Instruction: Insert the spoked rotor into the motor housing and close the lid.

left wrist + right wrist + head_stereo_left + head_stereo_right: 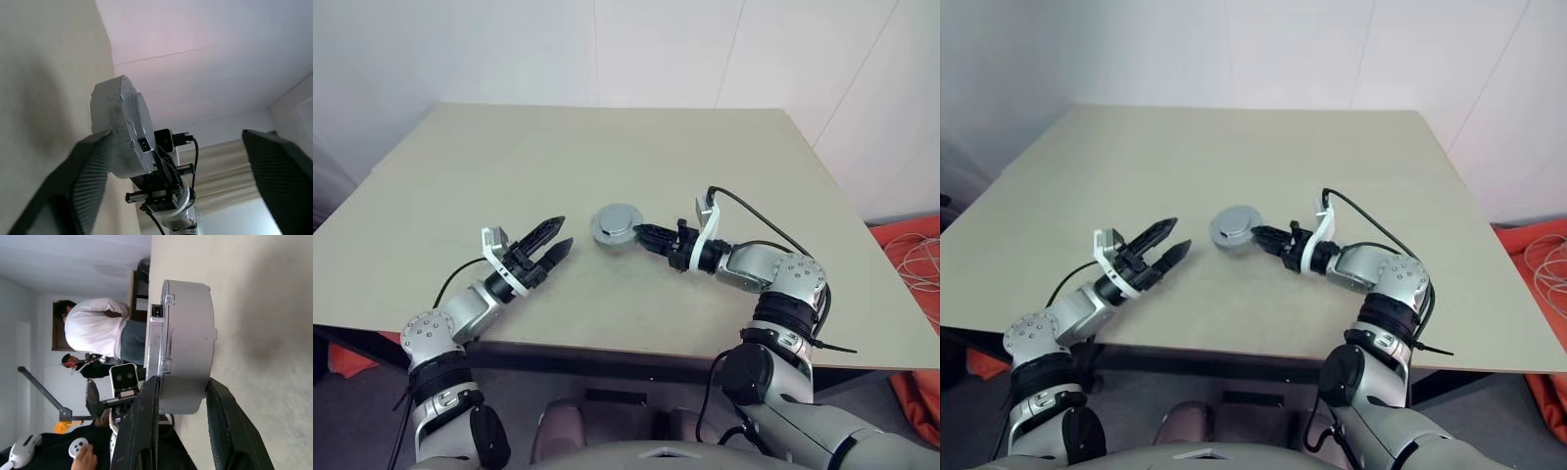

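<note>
While right pincer (642, 234) clamps motor housing (616, 225), left pincer (557, 235) gapes nearby.

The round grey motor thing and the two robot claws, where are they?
Motor housing (616, 224): left eye view, its closed grey top.
Left end effector (554, 238): left eye view, between fingertips.
Right end effector (640, 233): left eye view, fingertips at the housing's edge.

No text, label, brand, number or sign can be read on anything in these views.

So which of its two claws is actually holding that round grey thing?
The right gripper: its jaws clamp the assembled grey motor housing. The left gripper hangs apart from it, jaws spread wide and empty.
</note>
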{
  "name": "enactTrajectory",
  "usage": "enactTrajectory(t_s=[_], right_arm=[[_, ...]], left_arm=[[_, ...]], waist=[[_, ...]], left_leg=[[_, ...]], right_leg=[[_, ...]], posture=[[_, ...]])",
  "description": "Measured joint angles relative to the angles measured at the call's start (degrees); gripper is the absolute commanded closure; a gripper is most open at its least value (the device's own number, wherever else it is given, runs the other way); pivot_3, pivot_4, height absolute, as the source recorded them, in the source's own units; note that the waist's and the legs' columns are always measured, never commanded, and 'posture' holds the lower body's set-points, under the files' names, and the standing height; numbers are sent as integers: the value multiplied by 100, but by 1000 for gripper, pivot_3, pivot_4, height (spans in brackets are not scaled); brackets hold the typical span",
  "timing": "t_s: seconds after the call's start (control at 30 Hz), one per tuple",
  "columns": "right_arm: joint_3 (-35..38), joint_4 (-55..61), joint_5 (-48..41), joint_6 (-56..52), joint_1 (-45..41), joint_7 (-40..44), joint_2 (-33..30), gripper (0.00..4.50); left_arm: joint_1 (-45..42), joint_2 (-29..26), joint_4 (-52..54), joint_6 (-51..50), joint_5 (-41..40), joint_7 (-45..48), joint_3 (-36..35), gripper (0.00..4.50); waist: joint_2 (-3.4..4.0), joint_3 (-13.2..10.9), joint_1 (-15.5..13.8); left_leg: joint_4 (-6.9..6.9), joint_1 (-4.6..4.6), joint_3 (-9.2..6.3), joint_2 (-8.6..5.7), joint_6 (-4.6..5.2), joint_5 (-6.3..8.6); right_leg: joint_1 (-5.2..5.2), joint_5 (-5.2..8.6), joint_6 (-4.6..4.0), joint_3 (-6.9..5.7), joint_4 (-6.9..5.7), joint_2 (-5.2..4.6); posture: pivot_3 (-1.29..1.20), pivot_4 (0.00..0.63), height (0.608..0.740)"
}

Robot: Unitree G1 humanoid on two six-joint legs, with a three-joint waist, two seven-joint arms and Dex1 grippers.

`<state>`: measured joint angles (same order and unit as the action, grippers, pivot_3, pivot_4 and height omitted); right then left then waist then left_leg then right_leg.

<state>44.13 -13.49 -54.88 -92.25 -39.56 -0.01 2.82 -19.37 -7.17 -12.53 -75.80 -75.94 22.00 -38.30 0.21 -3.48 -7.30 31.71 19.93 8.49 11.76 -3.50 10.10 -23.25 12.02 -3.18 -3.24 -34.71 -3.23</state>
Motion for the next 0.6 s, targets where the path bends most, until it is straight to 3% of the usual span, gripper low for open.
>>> enactTrajectory(t_s=[0.3, 0.6], right_arm=[[-231, 98, -656, 0, 15, -262, 130, 3347], [-565, 250, -1340, 0, 180, -533, 90, 3347]], left_arm=[[-20, 45, -321, -74, -572, -637, 261, 0], [-79, 62, -376, 185, -637, -777, 512, 0]], waist=[[0, 0, -1], [0, 0, -8]], left_leg=[[5, 4, 0, -1, 0, 0], [22, 5, -3, -1, 0, 0]], right_leg=[[1, -8, 15, 0, 0, 0], [3, -15, 27, 0, 0, 0]], posture=[[0, 0, 740], [0, 0, 740]])
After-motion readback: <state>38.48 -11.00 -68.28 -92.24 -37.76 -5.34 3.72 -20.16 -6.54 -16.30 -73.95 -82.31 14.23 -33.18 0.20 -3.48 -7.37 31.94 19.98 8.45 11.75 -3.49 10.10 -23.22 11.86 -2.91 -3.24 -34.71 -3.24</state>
